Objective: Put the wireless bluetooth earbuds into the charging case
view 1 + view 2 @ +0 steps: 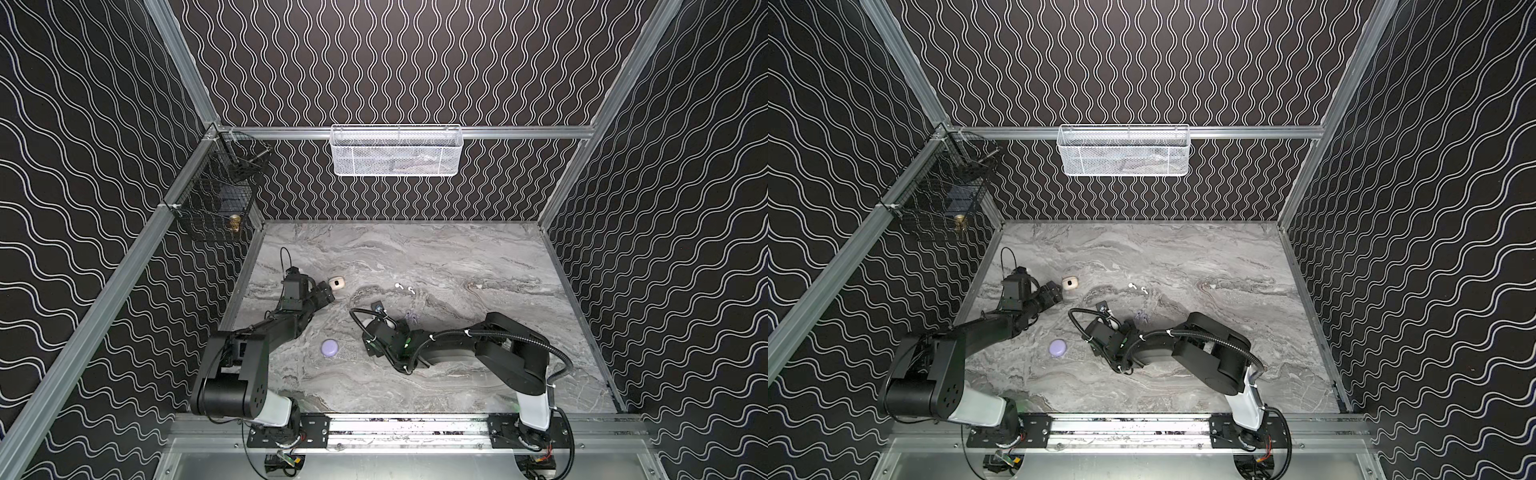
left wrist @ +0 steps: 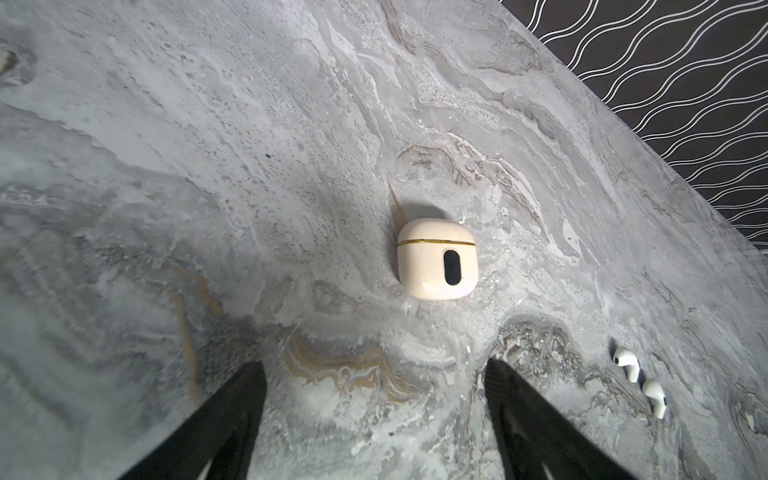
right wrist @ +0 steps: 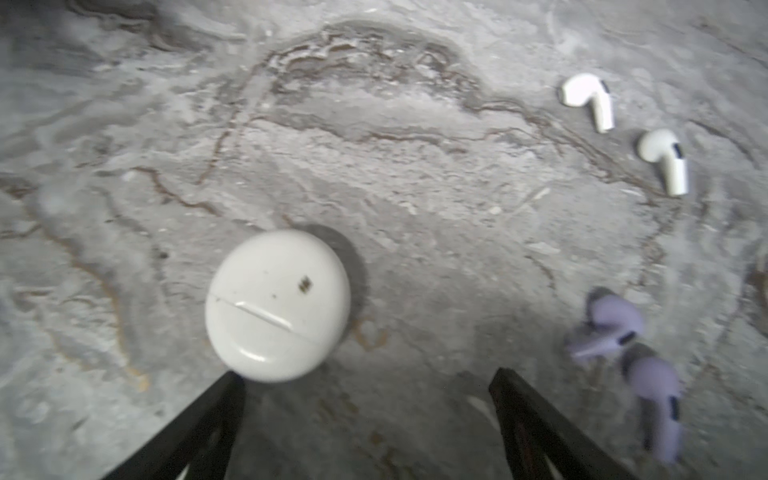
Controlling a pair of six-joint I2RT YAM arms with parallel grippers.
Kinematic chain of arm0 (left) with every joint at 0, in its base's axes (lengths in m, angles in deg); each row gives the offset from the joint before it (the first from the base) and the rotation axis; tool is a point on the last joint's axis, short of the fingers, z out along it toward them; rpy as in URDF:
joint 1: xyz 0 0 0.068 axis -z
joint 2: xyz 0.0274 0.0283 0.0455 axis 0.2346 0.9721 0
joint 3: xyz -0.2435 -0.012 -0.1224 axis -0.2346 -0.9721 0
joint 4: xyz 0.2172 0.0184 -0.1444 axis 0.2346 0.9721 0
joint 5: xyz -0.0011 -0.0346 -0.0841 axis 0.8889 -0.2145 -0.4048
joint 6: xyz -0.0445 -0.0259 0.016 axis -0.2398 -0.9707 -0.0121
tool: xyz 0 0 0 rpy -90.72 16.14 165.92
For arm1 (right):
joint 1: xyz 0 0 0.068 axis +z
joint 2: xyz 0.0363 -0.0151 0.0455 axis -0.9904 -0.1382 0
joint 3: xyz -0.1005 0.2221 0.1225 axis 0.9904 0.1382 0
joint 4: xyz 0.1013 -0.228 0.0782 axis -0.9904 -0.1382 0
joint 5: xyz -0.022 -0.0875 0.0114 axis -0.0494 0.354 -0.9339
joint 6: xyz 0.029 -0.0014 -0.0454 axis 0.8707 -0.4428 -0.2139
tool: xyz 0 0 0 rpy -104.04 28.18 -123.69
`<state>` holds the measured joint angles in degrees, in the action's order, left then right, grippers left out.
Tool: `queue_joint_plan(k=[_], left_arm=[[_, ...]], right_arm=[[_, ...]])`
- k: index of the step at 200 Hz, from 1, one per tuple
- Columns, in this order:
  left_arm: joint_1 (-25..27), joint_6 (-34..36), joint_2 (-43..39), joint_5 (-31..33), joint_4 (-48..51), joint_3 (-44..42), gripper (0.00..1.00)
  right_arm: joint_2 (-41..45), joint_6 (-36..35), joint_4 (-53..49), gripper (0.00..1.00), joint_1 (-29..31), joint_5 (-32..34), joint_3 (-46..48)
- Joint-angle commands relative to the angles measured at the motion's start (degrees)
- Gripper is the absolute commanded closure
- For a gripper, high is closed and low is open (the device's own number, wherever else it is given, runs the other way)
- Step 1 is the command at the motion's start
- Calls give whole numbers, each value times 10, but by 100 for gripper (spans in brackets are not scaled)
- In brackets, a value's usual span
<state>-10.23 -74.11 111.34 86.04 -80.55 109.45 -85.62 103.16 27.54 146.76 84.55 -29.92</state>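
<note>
A shut cream charging case [image 2: 436,258] with a gold seam lies on the marble table, just ahead of my open, empty left gripper [image 2: 375,365]; both top views show it [image 1: 336,283] [image 1: 1070,283]. Two white earbuds [image 3: 588,97] [image 3: 665,160] lie side by side mid-table [image 1: 399,286]. A lilac pair of earbuds [image 3: 611,324] [image 3: 656,399] lies nearer my right gripper [image 3: 369,374], off to one side. That gripper is open and empty. A shut round white case [image 3: 277,305] sits by one of its fingertips [image 3: 235,380], outside the gap.
A shut lilac round case [image 1: 330,347] lies between the two arms, near the front. A white mesh basket [image 1: 395,151] hangs on the back wall and a black wire basket [image 1: 216,199] on the left wall. The patterned walls close in the table [image 1: 457,257].
</note>
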Motion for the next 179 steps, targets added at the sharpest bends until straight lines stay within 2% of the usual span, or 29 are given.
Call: queue_joint_plan(k=[1,21,35,73,87,109,129,145,161,179], left_arm=[[0,13,-8,5,-18,-5,14],[0,13,-12,2,-22,-7,14],[0,13,-13,1,-22,-7,14],[0,12,-16,-1,-24,-8,14],[0,13,-17,-3,-26,-9,14],[1,13,-18,-6,-29,-10,14],[0,14,-17,-9,-31,-11,14],[1,13,-16,-10,-33,-12,15],[1,11,-36,-4,-51,-27,17],[1,22,-63,14,-38,-32,15]], right_arm=[[11,11,-14,12,-9,16,1],[12,20,-29,27,-19,16,-6],[13,25,-36,34,-22,13,-11],[42,31,-21,39,-22,-14,6],[69,14,7,38,-21,-37,21],[91,-18,62,29,-22,-89,63],[107,-7,64,25,-26,-83,75],[101,7,42,23,-25,-76,56],[75,34,16,11,-25,-66,21],[52,13,13,10,-21,-83,-6]])
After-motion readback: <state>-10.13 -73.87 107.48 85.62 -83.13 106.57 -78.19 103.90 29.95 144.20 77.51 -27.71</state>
